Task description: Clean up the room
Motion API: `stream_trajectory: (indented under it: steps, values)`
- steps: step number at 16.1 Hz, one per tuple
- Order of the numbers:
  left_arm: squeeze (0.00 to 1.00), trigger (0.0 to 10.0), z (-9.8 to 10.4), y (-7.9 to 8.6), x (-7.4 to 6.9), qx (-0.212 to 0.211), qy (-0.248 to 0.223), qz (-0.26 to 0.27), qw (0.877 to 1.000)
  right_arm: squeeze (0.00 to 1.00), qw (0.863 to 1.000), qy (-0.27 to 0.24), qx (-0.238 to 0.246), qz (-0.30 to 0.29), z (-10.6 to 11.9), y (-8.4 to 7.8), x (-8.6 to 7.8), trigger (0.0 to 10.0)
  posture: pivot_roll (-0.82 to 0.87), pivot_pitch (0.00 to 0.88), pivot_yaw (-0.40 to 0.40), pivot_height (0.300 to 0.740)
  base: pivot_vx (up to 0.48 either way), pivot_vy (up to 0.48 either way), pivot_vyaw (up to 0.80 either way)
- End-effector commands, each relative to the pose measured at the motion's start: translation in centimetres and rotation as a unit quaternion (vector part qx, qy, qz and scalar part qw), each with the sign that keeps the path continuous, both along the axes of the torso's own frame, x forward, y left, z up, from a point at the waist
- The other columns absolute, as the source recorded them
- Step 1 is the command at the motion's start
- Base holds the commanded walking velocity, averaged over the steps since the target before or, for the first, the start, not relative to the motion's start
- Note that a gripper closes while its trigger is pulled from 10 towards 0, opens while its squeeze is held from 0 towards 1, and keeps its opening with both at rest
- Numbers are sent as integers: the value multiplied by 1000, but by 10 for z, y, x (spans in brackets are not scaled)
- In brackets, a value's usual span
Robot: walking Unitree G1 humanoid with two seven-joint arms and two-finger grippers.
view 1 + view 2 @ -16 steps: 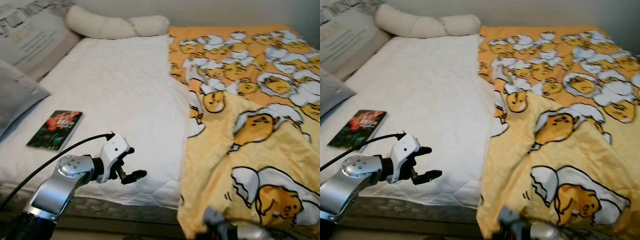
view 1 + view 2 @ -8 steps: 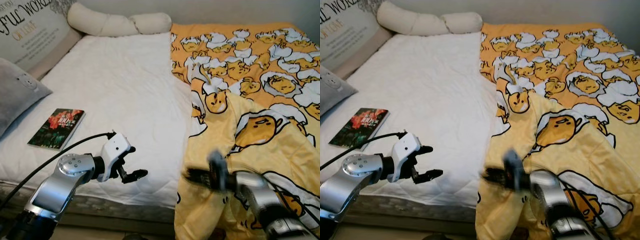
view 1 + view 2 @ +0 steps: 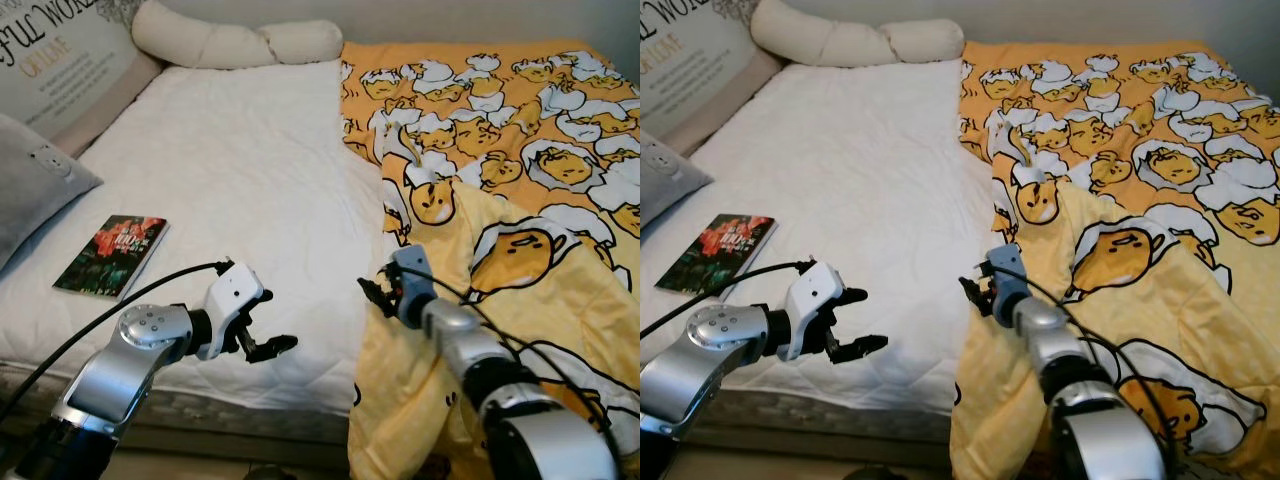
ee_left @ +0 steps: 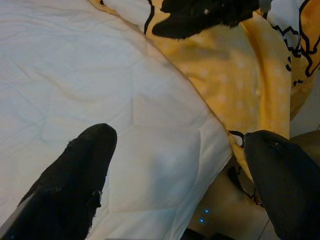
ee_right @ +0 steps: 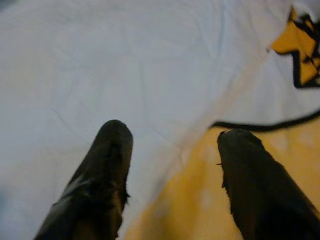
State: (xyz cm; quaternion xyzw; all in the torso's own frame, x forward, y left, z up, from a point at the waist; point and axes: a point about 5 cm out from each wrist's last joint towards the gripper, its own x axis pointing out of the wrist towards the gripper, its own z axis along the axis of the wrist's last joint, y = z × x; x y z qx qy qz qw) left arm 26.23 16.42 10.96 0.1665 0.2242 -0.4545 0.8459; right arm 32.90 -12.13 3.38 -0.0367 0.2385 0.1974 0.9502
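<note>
A yellow duvet printed with egg characters covers the right half of the bed, crumpled along its left edge. The white sheet lies bare on the left half. My right gripper is open at the duvet's left edge near the bed's front. In the right wrist view its fingers straddle the line where the yellow cloth meets the sheet. My left gripper is open and holds nothing, hovering over the sheet's front edge. A dark book with a red cover picture lies on the sheet at the left.
A grey pillow and a printed cushion lean at the left side of the bed. A cream bolster lies along the far end. The duvet hangs over the front edge of the mattress.
My right arm has come up from the bottom of the view and reached forward to the duvet's left edge. The left arm has stayed in place.
</note>
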Motion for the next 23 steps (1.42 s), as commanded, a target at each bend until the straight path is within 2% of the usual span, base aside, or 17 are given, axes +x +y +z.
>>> stream_trajectory:
  steps: [1,2,5,6,7,8,10,11,12,13,16,19,23]
  values:
    - [0,10000,4,3,1,6,-6,4,1000,1000,1000,1,-23,-2,0,6,2,10000,130,0,74,740,0,0,0]
    - [0,10000,4,3,0,6,-4,4,1000,1000,997,-3,-75,-2,-2,12,1,10000,133,0,73,740,0,0,0]
    - [0,10000,3,2,-4,6,2,3,1000,1000,995,17,-94,-16,-8,27,-2,10000,144,0,70,740,0,0,0]
    - [0,10000,4,2,-6,6,4,2,1000,1000,992,33,-118,-14,-13,30,-6,10000,153,0,66,740,0,0,0]
    - [0,10000,4,2,-8,7,7,0,1000,741,990,55,-133,-6,-20,32,-12,10000,164,0,63,740,0,0,0]
    - [0,10000,4,1,-11,8,9,-2,1000,0,985,63,-159,1,-25,31,-16,10000,172,0,60,740,0,0,0]
    - [0,10000,6,2,-16,10,13,-6,1000,0,979,83,-188,6,-36,30,-26,10000,189,0,54,740,0,0,0]
    - [0,10000,6,3,-17,12,15,-6,1000,0,979,88,-182,1,-37,30,-28,9216,193,0,54,740,0,0,0]
    - [0,10000,6,3,-18,13,16,-6,1000,0,980,92,-177,-5,-38,30,-29,3569,194,0,53,740,0,0,0]
    - [0,10000,6,4,-20,15,18,-5,1000,0,980,98,-171,-13,-40,30,-30,0,193,0,52,740,0,0,0]
    - [0,10000,6,2,-20,14,19,-6,1000,0,979,102,-174,-18,-42,25,-32,0,186,0,49,740,0,0,0]
    - [0,10000,6,-3,-18,11,16,-8,1000,0,982,118,-141,-46,-43,19,-32,0,185,0,46,740,0,0,0]
    - [0,10000,7,-2,-17,12,15,-7,1000,0,981,135,-116,-73,-45,14,-34,0,186,0,48,740,0,0,0]
